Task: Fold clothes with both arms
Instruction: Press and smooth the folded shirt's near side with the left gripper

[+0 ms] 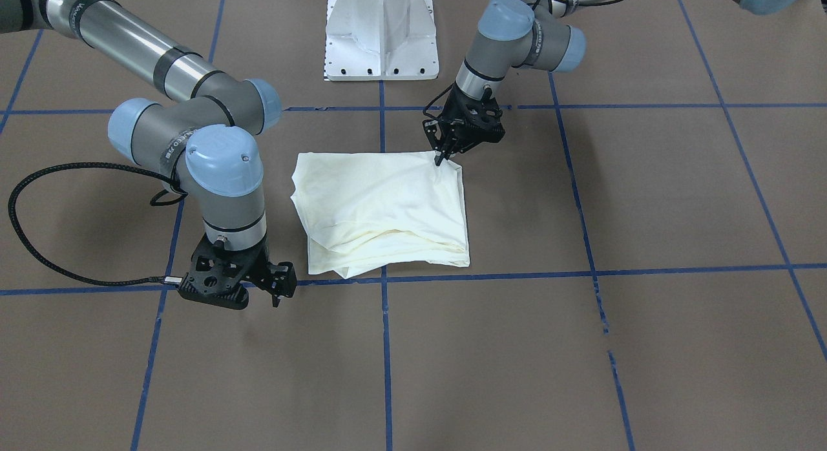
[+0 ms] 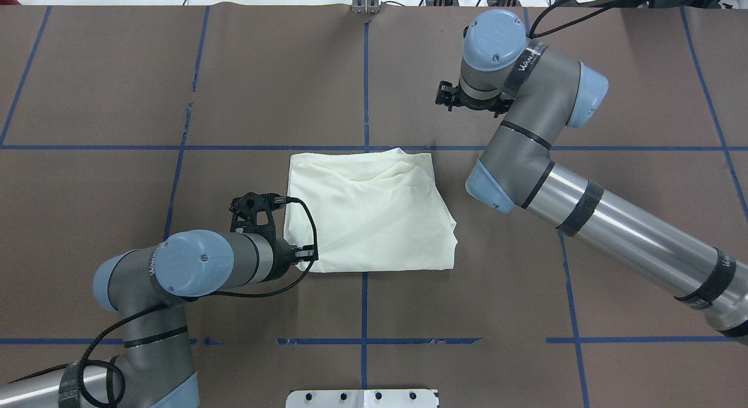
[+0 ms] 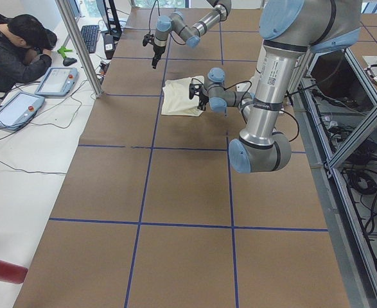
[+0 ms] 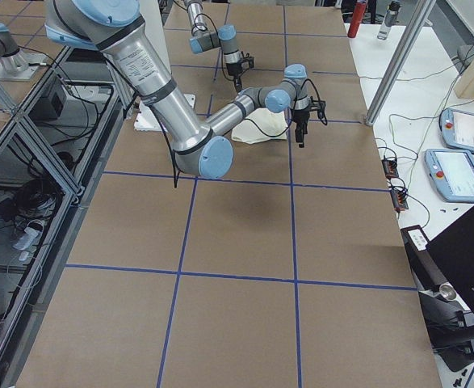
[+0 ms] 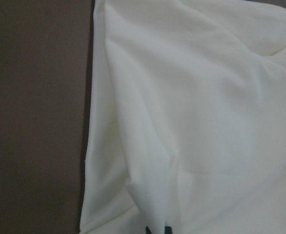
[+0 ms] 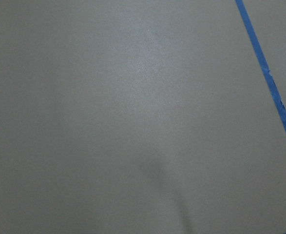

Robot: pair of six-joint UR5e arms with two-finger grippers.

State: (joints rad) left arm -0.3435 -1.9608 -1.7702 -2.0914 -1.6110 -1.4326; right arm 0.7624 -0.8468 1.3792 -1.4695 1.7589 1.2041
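Note:
The cream-white clothes [image 1: 381,205] lie folded into a rough square in the middle of the table [image 2: 374,215], plain side up, with layered edges toward the far side. My left gripper [image 1: 440,159] points down onto the corner nearest the robot on its left [image 2: 304,255]. Its tips are pinched together on the cloth [image 5: 157,230], and wrinkles run toward them. My right gripper [image 1: 278,294] hovers over bare table just off the far corner on the robot's right [image 2: 445,96]. It looks open and holds nothing; its wrist view shows only table and blue tape.
The white pedestal base [image 1: 381,34] stands at the robot's edge of the table. Blue tape lines [image 1: 384,347] divide the brown surface into squares. A person [image 3: 18,45] sits at a side desk with tablets [image 3: 56,80]; a red cylinder [image 3: 2,269] lies there too.

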